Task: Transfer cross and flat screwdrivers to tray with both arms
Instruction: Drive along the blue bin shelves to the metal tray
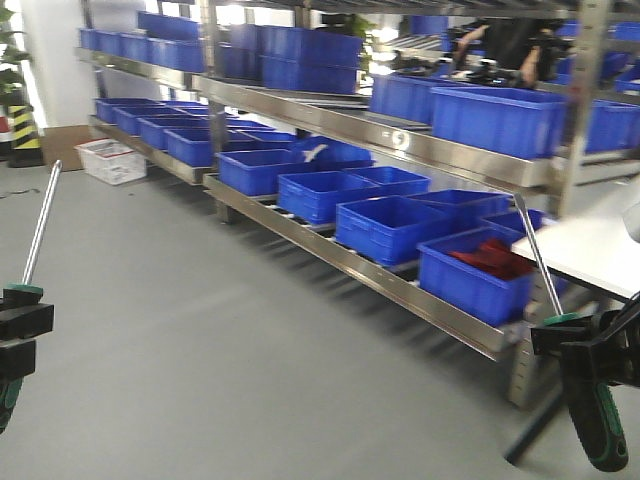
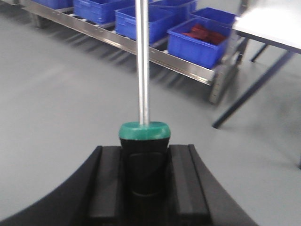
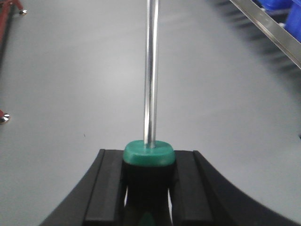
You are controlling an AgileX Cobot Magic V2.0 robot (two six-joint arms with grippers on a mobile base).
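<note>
My left gripper [image 1: 12, 322] at the left edge is shut on a screwdriver [image 1: 38, 225] with a black and green handle, its steel shaft pointing up. In the left wrist view the handle [image 2: 144, 155] sits between the two black pads [image 2: 106, 181]. My right gripper [image 1: 580, 345] at the right edge is shut on a second screwdriver [image 1: 537, 255] of the same kind, handle [image 1: 597, 425] hanging below. In the right wrist view its green collar [image 3: 148, 154] lies between the pads [image 3: 106, 188]. Both tips look too small in view, so I cannot tell cross from flat. The tray is out of view.
A long steel rack [image 1: 380, 135] with several blue bins [image 1: 385, 225] runs across the back and right. One bin holds red items [image 1: 492, 260]. A white table [image 1: 600, 245] with dark legs stands at the right. A white crate [image 1: 110, 160] sits far left on the grey floor [image 1: 220, 340].
</note>
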